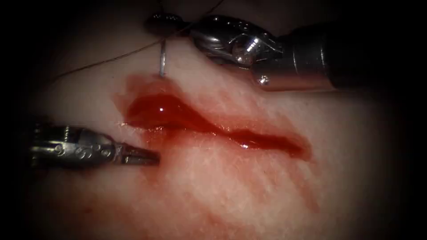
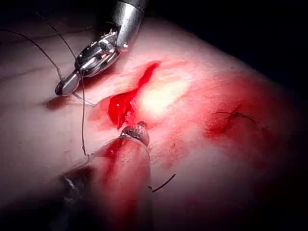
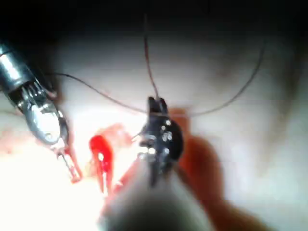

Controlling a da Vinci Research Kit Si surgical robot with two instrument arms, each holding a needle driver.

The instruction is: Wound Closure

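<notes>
Right claw (image 1: pixel 167 22) grips needle (image 1: pixel 163 60) (tip at cut (image 1: pixel 213 124)); left claw (image 1: pixel 142 156) empty.

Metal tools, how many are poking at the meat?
2. The right arm's tool is above the cut, holding the needle, whose tip meets the tissue at the cut's upper edge. The left arm's tool is below the cut's left end, holding nothing.

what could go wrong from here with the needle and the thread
The right tool holds the needle near its back end, tip at the tissue above the cut; it could twist in that grip. The loose thread lies close and might snag. The left tool holds nothing, so the edge is unsupported.
</notes>
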